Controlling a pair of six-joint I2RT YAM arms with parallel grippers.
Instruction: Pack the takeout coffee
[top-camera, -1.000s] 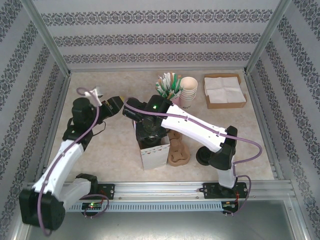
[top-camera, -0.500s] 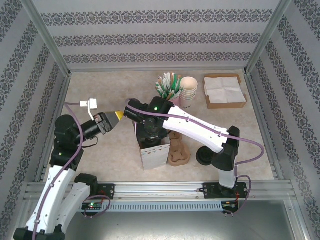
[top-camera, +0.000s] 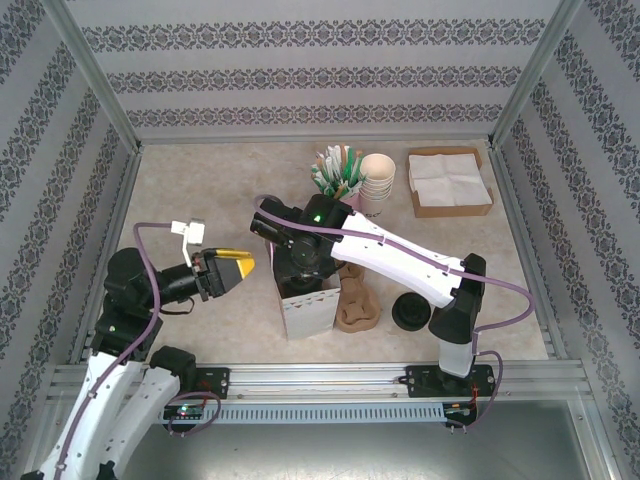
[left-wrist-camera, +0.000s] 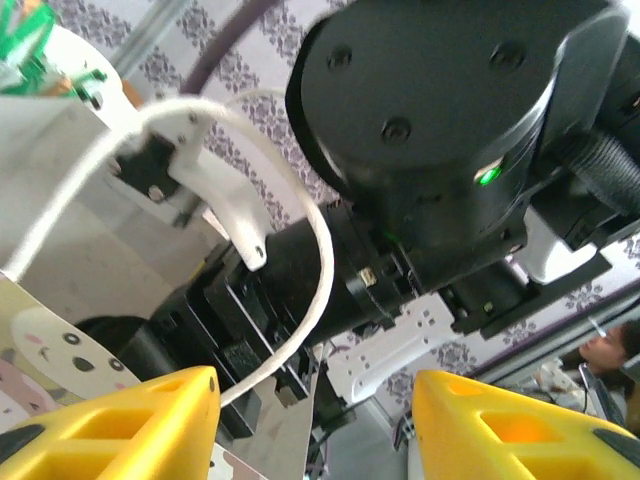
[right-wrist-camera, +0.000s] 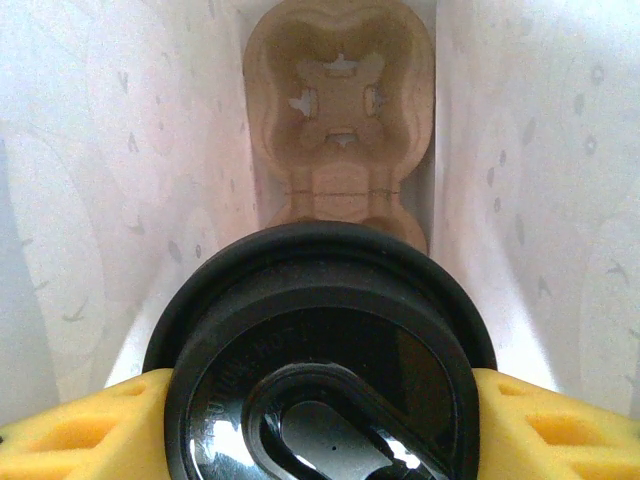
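1. R gripper (right-wrist-camera: 318, 425) is down inside the white bag (top-camera: 310, 312) at desk centre, clamped on the black-lidded coffee cup (right-wrist-camera: 305, 295).
2. Cup sits over the brown pulp carrier (right-wrist-camera: 340, 110) at bag bottom; contact can't be told.
3. L gripper (top-camera: 238, 268) is left of bag, apart from it, jaws partway apart, nothing held.
4. Second carrier (top-camera: 357, 305) and a loose black lid (top-camera: 410, 312) lie right of bag.

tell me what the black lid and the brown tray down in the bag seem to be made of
The black lid is likely plastic with a glossy finish: it shows sharp white glints and crisp moulded ridges. The brown tray looks like moulded paper pulp, matte tan, with soft rounded forms and rough-cut slots.
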